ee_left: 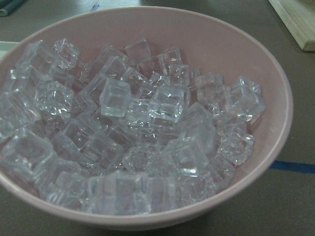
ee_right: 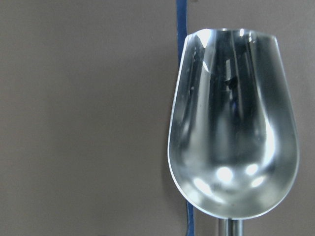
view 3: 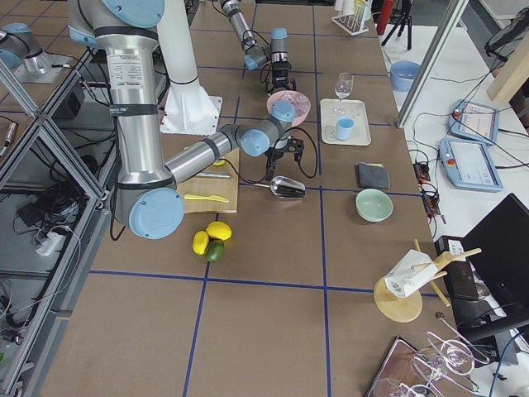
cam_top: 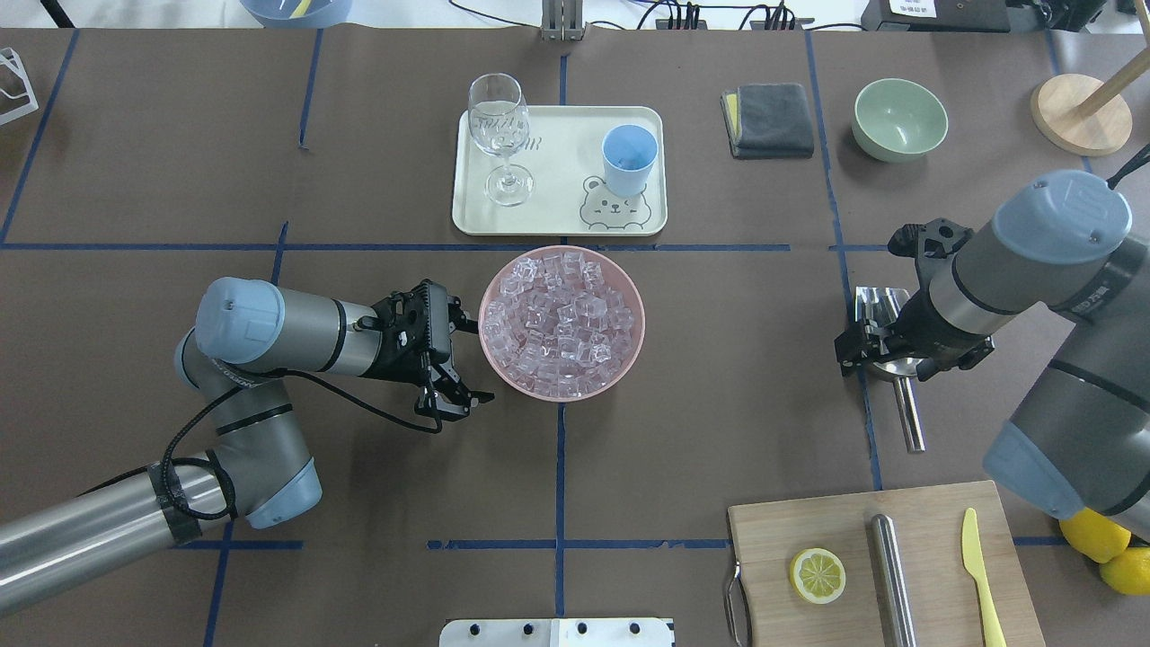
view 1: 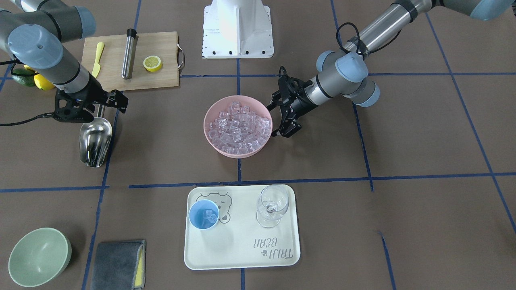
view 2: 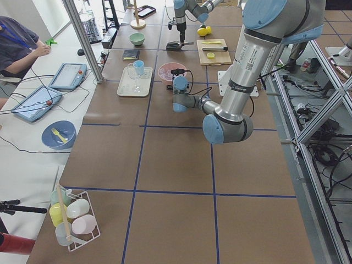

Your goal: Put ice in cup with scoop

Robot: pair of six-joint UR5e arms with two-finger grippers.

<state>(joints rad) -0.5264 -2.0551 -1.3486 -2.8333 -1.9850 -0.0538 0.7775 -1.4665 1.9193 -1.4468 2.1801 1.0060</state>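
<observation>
Two arms: both are seen low over the tabletop, the left beside the pink bowl (cam_top: 561,323), the right over the scoop (view 1: 95,141).
Tray: the cream tray (cam_top: 560,216) is set toward the tabletop's far edge, mid-width, and carries the cup and a wine glass (cam_top: 500,135).
Pink bowl: placed at the tabletop's centre and heaped with ice (ee_left: 128,142).
Left gripper (cam_top: 454,359): its fingers are spread wide at the bowl's rim; nothing is held.
Right gripper (view 1: 105,105): poised over the scoop's handle; the handle is not clamped, as the fingers are spread wide.
Scoop: laid on the tabletop toward the robot's right side, trough up and empty.
Cup (view 1: 204,214): stood on the tray's bear corner, a little ice already inside.
Step judged: the handle is to be gripped squarely and well back, and the trough kept level once lifted, so cubes are not spilled.
</observation>
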